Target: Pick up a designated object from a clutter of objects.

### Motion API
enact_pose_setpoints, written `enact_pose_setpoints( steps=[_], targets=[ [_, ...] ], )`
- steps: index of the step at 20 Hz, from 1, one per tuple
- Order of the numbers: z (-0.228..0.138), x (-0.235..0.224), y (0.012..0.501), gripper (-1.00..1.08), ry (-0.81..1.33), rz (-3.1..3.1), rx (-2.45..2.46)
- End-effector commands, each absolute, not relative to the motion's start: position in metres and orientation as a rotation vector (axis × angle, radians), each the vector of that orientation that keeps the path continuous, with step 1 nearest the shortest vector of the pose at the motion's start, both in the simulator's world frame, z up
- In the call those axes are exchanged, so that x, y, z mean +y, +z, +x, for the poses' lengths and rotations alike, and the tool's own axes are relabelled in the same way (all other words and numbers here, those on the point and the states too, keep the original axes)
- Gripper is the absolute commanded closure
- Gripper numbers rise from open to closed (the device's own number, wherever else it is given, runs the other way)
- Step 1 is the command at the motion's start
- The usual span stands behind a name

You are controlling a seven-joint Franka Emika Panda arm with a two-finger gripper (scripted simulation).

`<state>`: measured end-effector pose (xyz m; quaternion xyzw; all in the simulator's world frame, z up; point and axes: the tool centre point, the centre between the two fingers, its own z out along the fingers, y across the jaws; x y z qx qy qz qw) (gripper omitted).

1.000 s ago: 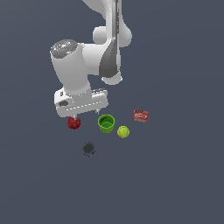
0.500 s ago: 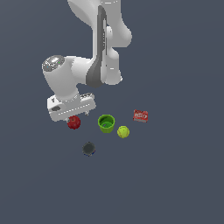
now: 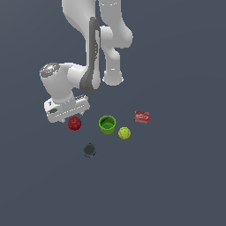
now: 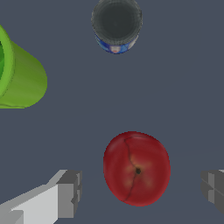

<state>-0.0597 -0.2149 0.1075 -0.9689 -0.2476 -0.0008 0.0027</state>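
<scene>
The designated object, a shiny dark-red apple (image 3: pixel 74 123) (image 4: pixel 136 168), rests on the dark floor at the exterior view's left end of the clutter. My gripper (image 4: pixel 141 188) hangs directly over it, open, one grey fingertip (image 4: pixel 69 193) on each side of the apple with gaps to both. In the exterior view the white hand (image 3: pixel 66 107) covers the fingers and sits just above and behind the apple. A green cup (image 3: pixel 107 124) (image 4: pixel 19 74) stands beside the apple.
A yellow-green ball (image 3: pixel 124 133) lies just beyond the cup, and a flat red box (image 3: pixel 141 117) farther toward the exterior view's right. A dark grey round can (image 3: pixel 89 150) (image 4: pixel 116 24) stands in front of the apple. The arm's white links rise behind.
The hand has moved down and toward the exterior view's left, from above and beside the cup to directly over the apple. The objects have not shifted.
</scene>
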Motion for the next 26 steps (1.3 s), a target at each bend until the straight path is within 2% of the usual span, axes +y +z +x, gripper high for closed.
enact_pose_setpoints(
  steps=[1,13,26],
  targets=[
    [-0.064,-0.221,0.102,-0.92,-0.002,-3.035,-0.800],
    [-0.070,-0.227,0.092,-0.92,0.001,-3.032,-0.819],
    [-0.071,-0.227,0.047,-0.92,0.000,-3.032,-0.822]
  ],
)
